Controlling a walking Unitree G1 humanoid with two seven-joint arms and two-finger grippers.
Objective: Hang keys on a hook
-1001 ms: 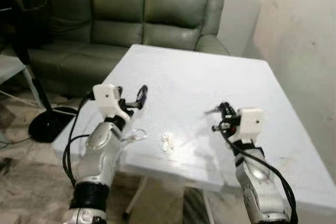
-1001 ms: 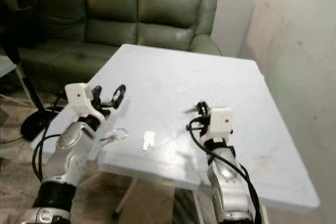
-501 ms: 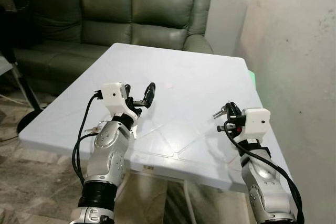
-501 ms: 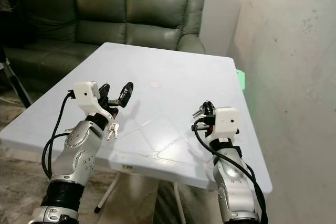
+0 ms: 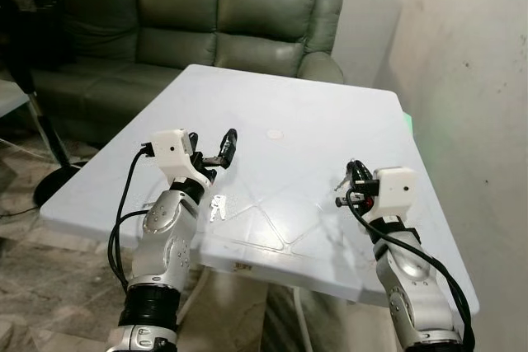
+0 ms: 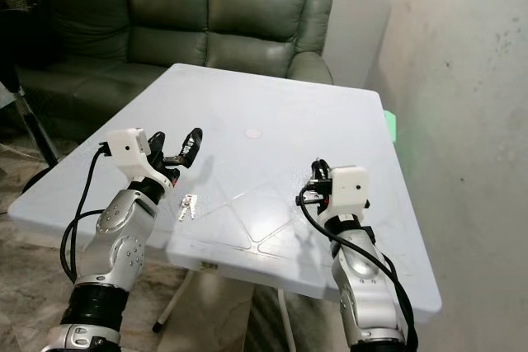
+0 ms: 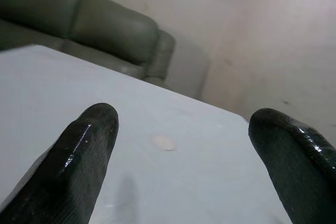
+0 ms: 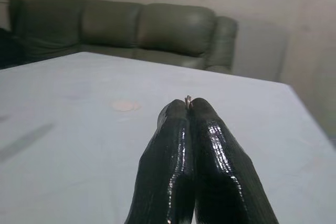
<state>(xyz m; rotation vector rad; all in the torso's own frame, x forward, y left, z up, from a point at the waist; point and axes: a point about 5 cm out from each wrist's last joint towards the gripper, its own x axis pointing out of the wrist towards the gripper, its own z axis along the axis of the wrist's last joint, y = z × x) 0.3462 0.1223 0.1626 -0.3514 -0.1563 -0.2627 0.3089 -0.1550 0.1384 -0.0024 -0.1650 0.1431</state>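
Keys (image 5: 217,207) lie on the white desk (image 5: 313,133) at 5 o'clock below the wide-spread left tool (image 5: 216,148); the right tool (image 8: 188,109) pinches a small metal ring (image 8: 188,99).

Both arms are silver metal with a smooth, rounded, slightly glossy shell. The left arm (image 5: 165,232) ends below in a black ribbed collar and then a grey ring near the picture's edge. A thick black cable (image 5: 120,220) loops loosely along its outer side up to the wrist. The right arm (image 5: 412,286) carries a similar black cable (image 5: 429,265) that curves down its length. Each wrist bears a white, boxy plastic housing with rounded corners and a small dark spot on its face. The left tool (image 5: 216,151) and the right tool (image 5: 350,179) each have two long black fingers; in the wrist views these fingers (image 8: 210,150) are glossy, rounded and rubbery.
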